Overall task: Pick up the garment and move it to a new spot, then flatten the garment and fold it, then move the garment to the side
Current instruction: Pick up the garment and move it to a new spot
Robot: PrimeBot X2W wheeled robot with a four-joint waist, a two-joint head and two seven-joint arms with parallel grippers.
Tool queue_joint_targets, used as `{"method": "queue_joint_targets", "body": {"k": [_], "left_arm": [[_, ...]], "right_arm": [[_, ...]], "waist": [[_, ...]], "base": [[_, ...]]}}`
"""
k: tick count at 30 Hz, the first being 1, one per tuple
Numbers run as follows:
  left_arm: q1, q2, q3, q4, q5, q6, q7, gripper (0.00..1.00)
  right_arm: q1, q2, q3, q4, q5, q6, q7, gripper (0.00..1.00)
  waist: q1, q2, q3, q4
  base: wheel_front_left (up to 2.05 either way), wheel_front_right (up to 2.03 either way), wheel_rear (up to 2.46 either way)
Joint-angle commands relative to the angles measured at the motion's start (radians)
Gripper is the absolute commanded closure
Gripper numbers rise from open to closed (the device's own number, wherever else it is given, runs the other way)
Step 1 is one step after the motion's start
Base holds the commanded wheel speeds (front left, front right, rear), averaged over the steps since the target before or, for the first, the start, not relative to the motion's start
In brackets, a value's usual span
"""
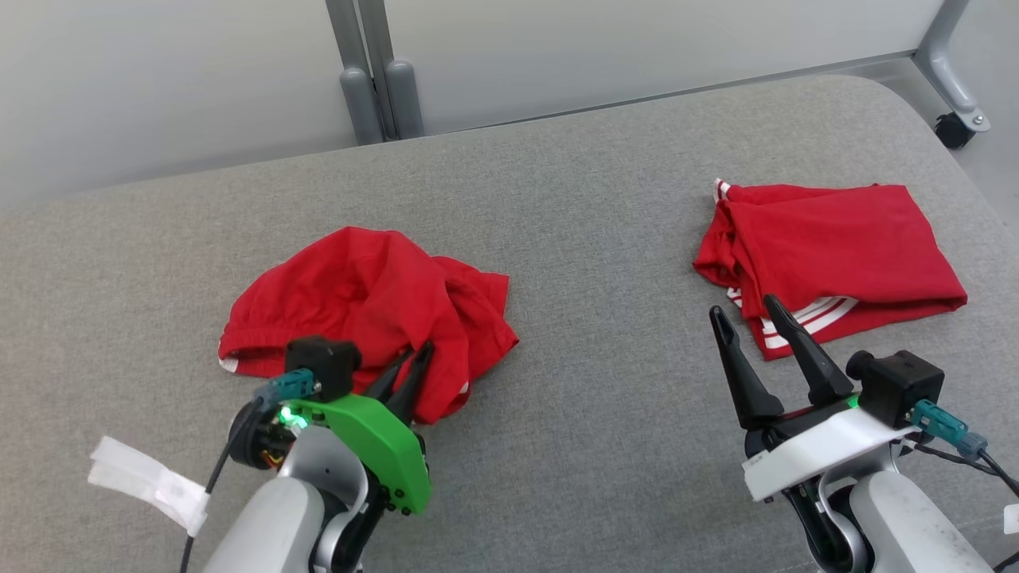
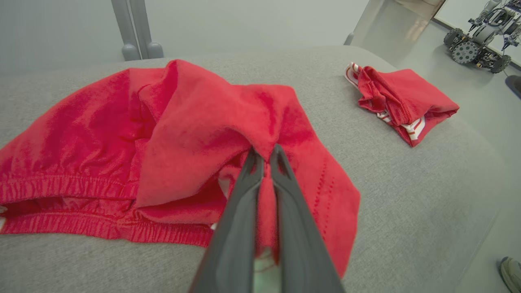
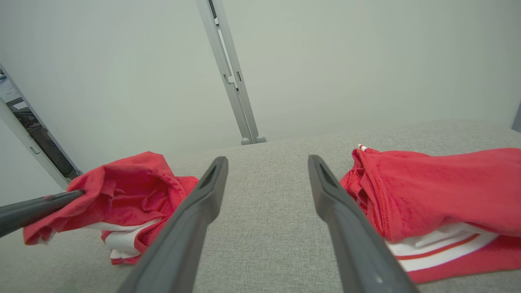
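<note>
Pinching crumpled garment point(image 1: 366, 286): left gripper point(image 1: 418, 352). Right gripper point(image 1: 743, 307) spread wide near folded garment point(image 1: 836, 239). Two red garments, two grippers.

looks like a robotics lab here, not a home: a wide table point(image 1: 605, 199) padded in grey fabric, blank pale partition panels point(image 1: 159, 79) behind it on grey metal posts point(image 1: 382, 87), a caster point(image 1: 951, 131) under the frame at the far corner. smooth grey floor point(image 2: 488, 101), a small wheeled machine point(image 2: 476, 44) parked out there. on the table, a crumpled red garment point(image 1: 358, 302) and a folded red garment point(image 1: 836, 247), well apart.
</note>
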Motion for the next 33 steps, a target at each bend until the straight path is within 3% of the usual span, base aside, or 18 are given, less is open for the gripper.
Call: {"method": "queue_joint_targets", "body": {"k": [1, 2, 3, 4, 12, 21, 29, 33], "left_arm": [[0.01, -0.013, -0.001, 0.038, 0.0, -0.011, -0.035, 0.88], [0.011, -0.027, -0.008, 0.072, -0.007, -0.022, -0.055, 0.58], [0.01, -0.037, -0.013, 0.096, -0.01, -0.028, -0.068, 0.22], [0.004, -0.044, -0.019, 0.122, -0.01, -0.035, -0.083, 0.0], [-0.017, -0.033, -0.023, 0.152, 0.008, -0.059, -0.212, 0.0], [0.087, 0.057, 0.104, -0.015, 0.031, 0.064, -0.351, 0.0], [0.243, 0.035, 0.228, -0.02, 0.053, 0.147, -0.45, 0.0], [0.303, -0.005, 0.29, -0.031, 0.082, 0.137, -0.452, 0.0]], "right_arm": [[-0.003, -0.006, 0.004, 0.007, 0.005, -0.001, -0.002, 0.0], [-0.005, -0.008, 0.005, 0.011, 0.007, -0.001, -0.003, 0.0], [-0.005, -0.011, 0.006, 0.015, 0.009, -0.001, -0.002, 0.0], [-0.005, -0.013, 0.008, 0.019, 0.012, -0.001, -0.003, 0.0], [0.009, -0.031, 0.017, 0.033, 0.019, -0.001, -0.002, 0.0], [0.043, -0.044, -0.012, 0.006, 0.007, -0.001, -0.002, 0.0], [0.089, -0.036, -0.011, -0.002, 0.019, -0.001, -0.002, 0.0], [0.108, -0.025, -0.027, -0.009, 0.028, -0.001, -0.002, 0.0]], "waist": [[0.0, 0.0, 0.001, 0.003], [0.0, 0.0, -0.001, 0.006], [0.0, 0.0, -0.004, 0.01], [0.0, 0.0, -0.006, 0.015], [0.0, 0.0, -0.038, 0.053], [0.0, 0.0, -0.07, 0.099], [0.0, 0.0, -0.079, 0.112], [0.0, 0.0, -0.083, 0.118]], "base": [[0.0, 0.0, 0.0], [0.0, 0.0, 0.0], [0.0, 0.0, 0.0], [0.0, 0.0, 0.0], [0.0, 0.0, 0.0], [0.0, 0.0, 0.0], [0.0, 0.0, 0.0], [0.0, 0.0, 0.0]]}}
